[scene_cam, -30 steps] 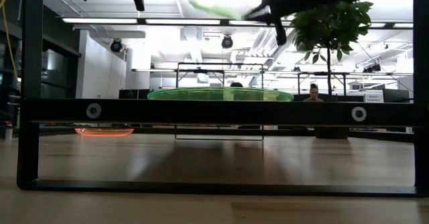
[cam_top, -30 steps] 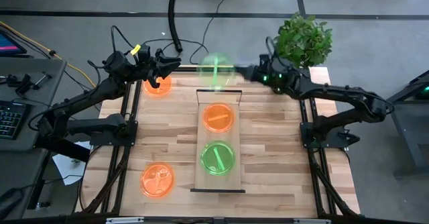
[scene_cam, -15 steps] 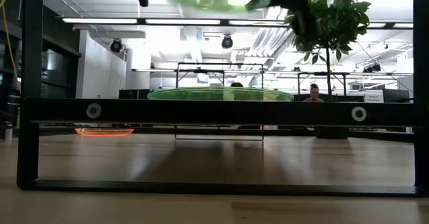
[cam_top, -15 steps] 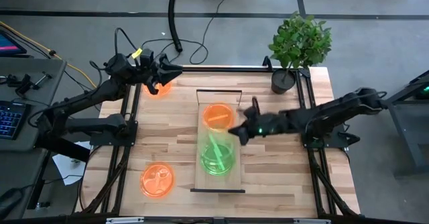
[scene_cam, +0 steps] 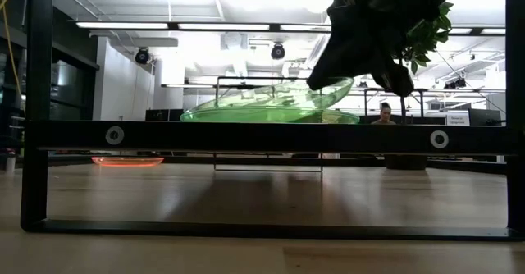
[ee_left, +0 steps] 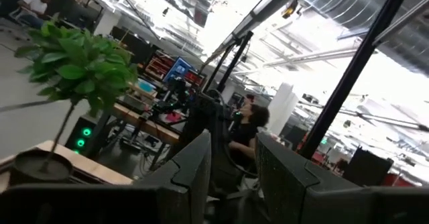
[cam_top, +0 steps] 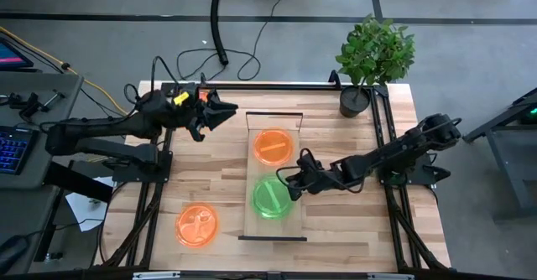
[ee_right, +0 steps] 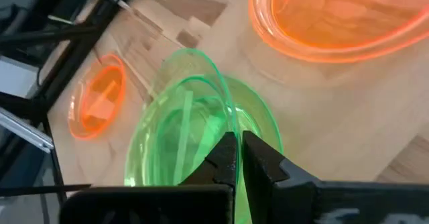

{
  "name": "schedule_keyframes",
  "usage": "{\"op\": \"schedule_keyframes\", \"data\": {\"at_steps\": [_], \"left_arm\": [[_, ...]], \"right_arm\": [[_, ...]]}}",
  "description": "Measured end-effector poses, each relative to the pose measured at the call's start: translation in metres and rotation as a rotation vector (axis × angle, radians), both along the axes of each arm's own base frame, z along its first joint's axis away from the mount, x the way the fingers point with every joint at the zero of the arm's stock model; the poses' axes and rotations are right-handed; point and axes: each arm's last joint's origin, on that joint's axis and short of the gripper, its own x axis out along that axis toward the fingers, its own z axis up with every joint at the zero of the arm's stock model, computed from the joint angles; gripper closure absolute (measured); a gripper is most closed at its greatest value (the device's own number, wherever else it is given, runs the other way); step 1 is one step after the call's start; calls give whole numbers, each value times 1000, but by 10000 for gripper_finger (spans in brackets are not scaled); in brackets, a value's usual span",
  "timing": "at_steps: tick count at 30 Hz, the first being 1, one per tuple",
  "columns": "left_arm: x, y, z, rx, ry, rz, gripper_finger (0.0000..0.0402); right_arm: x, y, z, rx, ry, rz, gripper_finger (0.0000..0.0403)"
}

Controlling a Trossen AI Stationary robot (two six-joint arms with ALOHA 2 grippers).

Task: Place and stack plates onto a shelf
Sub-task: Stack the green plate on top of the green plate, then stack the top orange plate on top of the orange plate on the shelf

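Right gripper [cam_top: 291,185], jaws clamped on green plate [ee_right: 175,138] rim, has dropped it onto shelf's [cam_top: 292,221] green plate [cam_top: 270,203] — stacking nearly done; left gripper [cam_top: 225,112] jaws near-together, empty.

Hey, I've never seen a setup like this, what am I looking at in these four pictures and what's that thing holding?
This is a robot with two dark arms working at a wooden table. One picture looks straight down from above, one looks level across the tabletop, and the other two come from cameras on each arm's wrist.

In the middle lies the shelf, a narrow light wood board. On it sit an orange plate and a green plate. The right gripper pinches the rim of a second green plate, tilted, lowering it onto the first; its jaws are closed on it. Another orange plate lies on the table near the front left.

The left gripper hangs above the table's back left with nothing in it. A potted plant stands at the back right corner.
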Motion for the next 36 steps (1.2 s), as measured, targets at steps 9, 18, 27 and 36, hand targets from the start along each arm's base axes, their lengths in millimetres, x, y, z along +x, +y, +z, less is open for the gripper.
{"op": "schedule_keyframes", "data": {"at_steps": [9,18,27,36], "left_arm": [[2,-22,0,65,1,61,296],[2,-22,0,78,2,74,296],[2,-22,0,98,4,80,295],[3,-21,-1,125,15,88,295]], "right_arm": [[0,-1,-1,-11,13,13,402],[3,2,2,28,-15,92,312],[3,-7,13,16,-47,149,140],[-28,-27,64,-139,-143,73,109]]}}
